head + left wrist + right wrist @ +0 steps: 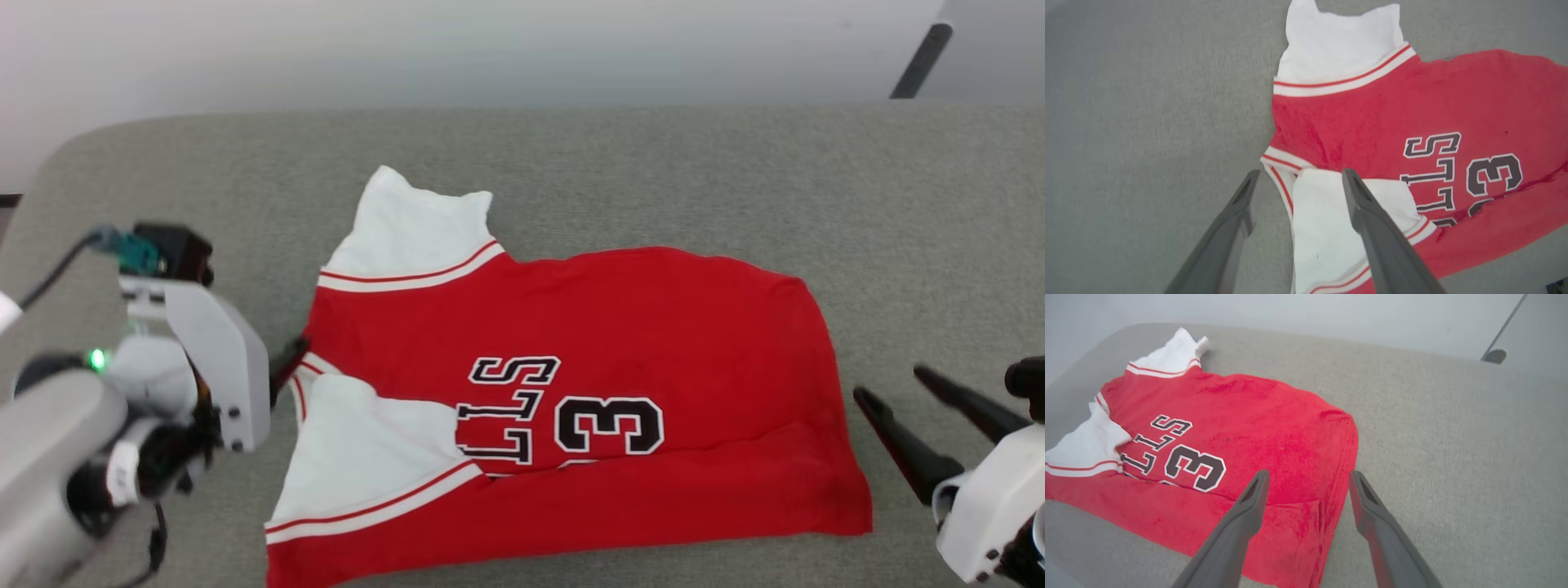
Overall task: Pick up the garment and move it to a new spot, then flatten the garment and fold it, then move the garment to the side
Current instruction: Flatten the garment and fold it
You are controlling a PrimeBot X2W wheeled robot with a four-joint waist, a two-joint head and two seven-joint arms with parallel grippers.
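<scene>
The red jersey lay spread on the grey fabric-covered counter, a little left of its middle, with its collar end to the left and its hem to the right. Its near long edge was turned up over the body, so that a red fold hid the lower part of the black lettering and the number. The near white sleeve was laid in over the chest, while the far white sleeve still stuck out past the far left corner. Judging by that lie, one lengthwise fold was in place and the far side was not yet brought in, with a few soft wrinkles left near the hem. The two arms stood at opposite ends of the cloth, which suited working it as a long strip from both ends at once. The left claw was spread wide and held nothing. It sat at the collar end, with one finger over the near white sleeve and the other over bare counter, so that it straddled the striped collar edge. Whether either finger touched the cloth could not be told. The right claw was likewise spread and empty, just right of the hem's edge and apart from it, fingers pointing toward the far left.
</scene>
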